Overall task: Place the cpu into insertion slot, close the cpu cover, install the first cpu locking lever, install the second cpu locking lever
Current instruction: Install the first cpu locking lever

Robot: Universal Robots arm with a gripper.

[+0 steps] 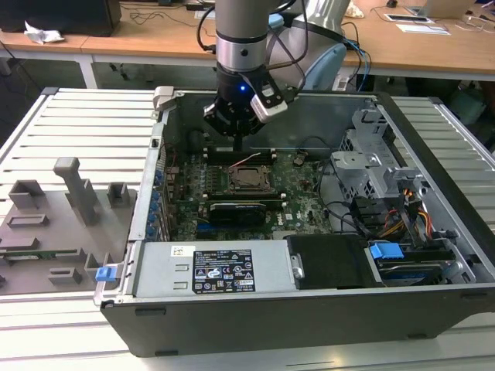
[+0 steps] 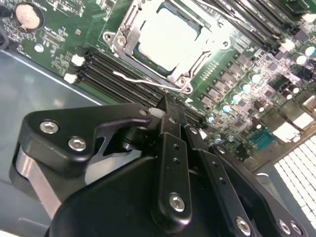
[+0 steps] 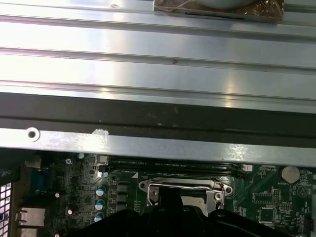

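Note:
The cpu (image 2: 168, 37) lies in the insertion slot (image 1: 249, 178) on the green board, its silver top showing through the window of the cpu cover (image 2: 148, 64), which lies flat over it. A thin wire locking lever (image 2: 143, 81) runs along the socket's edge nearest my gripper; in the exterior view it rises loose (image 1: 254, 158) from the socket. My gripper (image 2: 170, 104) is shut with nothing in it, its tip just above the memory slots beside that lever. In the exterior view the gripper (image 1: 238, 145) hangs over the board behind the socket. The first wrist view shows the cover (image 3: 153, 195) and a lever (image 3: 182, 186).
Long black memory slots (image 2: 108, 69) lie between the gripper and the socket. A black expansion card (image 1: 240, 209) sits in front of the socket, a power supply (image 1: 209, 270) nearer still. The drive cage (image 1: 371, 170) and cables stand at the exterior view's right, a grey fixture tray (image 1: 54, 224) at its left.

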